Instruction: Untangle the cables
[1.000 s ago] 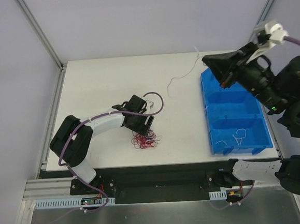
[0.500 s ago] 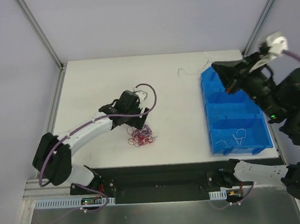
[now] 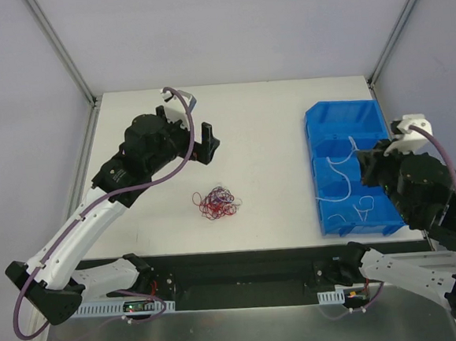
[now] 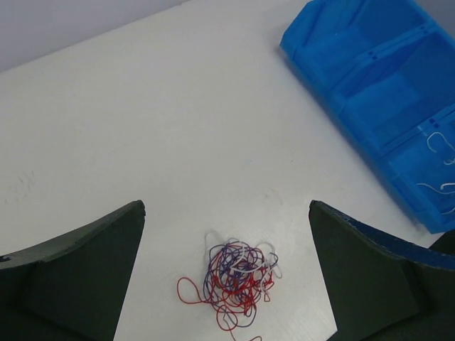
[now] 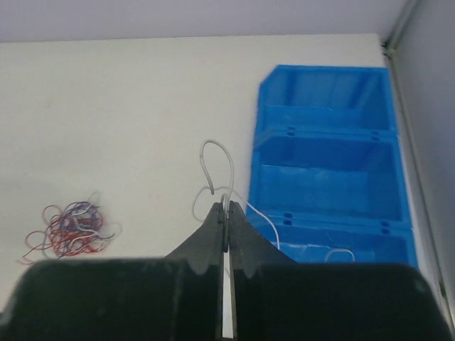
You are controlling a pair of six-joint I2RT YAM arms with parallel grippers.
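Pale lilac walls and metal frame posts close in a white bench [image 3: 272, 127]. A blue three-compartment bin [image 3: 342, 114] stands along its right side. Toward the near middle of the bench lies the clump of cables [image 3: 216, 204], a small knot of red, dark purple and white curls, well apart from the bin.

The left claw [image 4: 226, 209] hangs above the bench with its fingers [image 4: 78, 273] spread wide and nothing between them. The clump sits below the gap, untouched.

The right claw [image 5: 226, 213] is pressed together, pinching a white cable [image 5: 206, 153] that loops up past the tips and trails down on both sides. From above, this cable [image 3: 341, 179] runs over the bin's middle compartment; whether it touches the bin I cannot tell. A few loose white strands [image 3: 357, 208] lie in the nearest compartment.
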